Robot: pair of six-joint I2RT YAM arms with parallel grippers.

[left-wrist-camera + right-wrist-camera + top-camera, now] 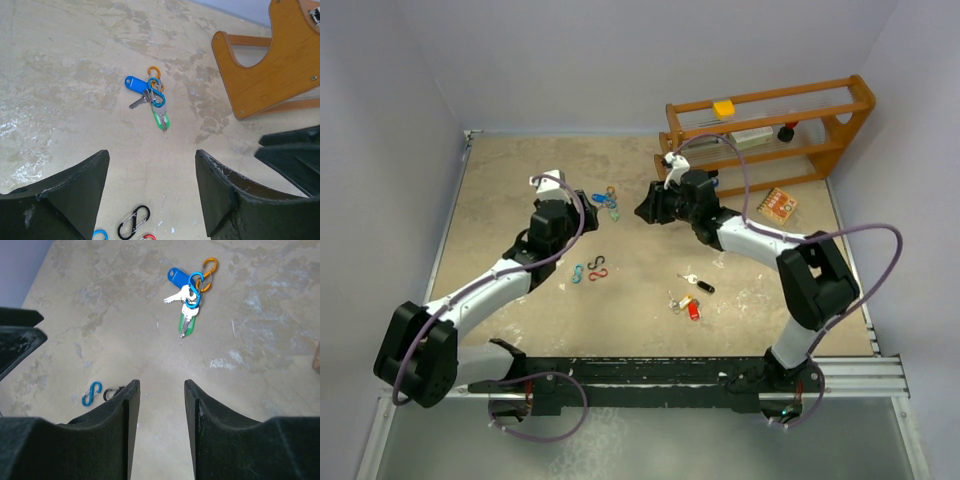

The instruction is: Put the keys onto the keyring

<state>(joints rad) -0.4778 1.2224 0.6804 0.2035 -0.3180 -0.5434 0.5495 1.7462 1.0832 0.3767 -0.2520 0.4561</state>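
Top view. Shows a mottled beige tabletop (pixel 520 300) with a bunch of keys (pixel 607 203) just above centre, blue and green heads visible. Finds more keys loose at lower right of centre: a black-headed key (pixel 704 287) and, just below it, a red and yellow pair (pixel 688 305). Places the left gripper (pixel 565 212) to the left of the bunch and the right gripper (pixel 650 208) to its right, both aimed inward, neither touching it. Adds loose S-clips (pixel 597 267) below the bunch and a wooden rack (pixel 770 125) in the upper right.

Left wrist view. Frames the bunch in the upper middle: a blue-tagged key (pixel 134 83), a green-headed key (pixel 161 117), a blue clip (pixel 156 93) and an orange clip (pixel 154 74), apparently linked, with the blue clip seemingly serving as the keyring. Shows the left fingers (pixel 75 195) spread wide along the bottom edge, nothing between them. Catches a black S-clip (pixel 134 221) at the very bottom.

Right wrist view. Puts the same bunch near the top, right of centre. Shows the right fingers (pixel 215 435) parted by a narrow gap at the bottom, clamped on nothing. Leaves a blue S-clip (pixel 91 393) at lower left.

Probably light, stiff and thin, lying flat and apt to skid on the smooth top; hard to pinch by the metal blade. Better taken across the thicker plastic head, clear of its hole. Expect the linked bunch to lift as one dangling, swinging cluster.
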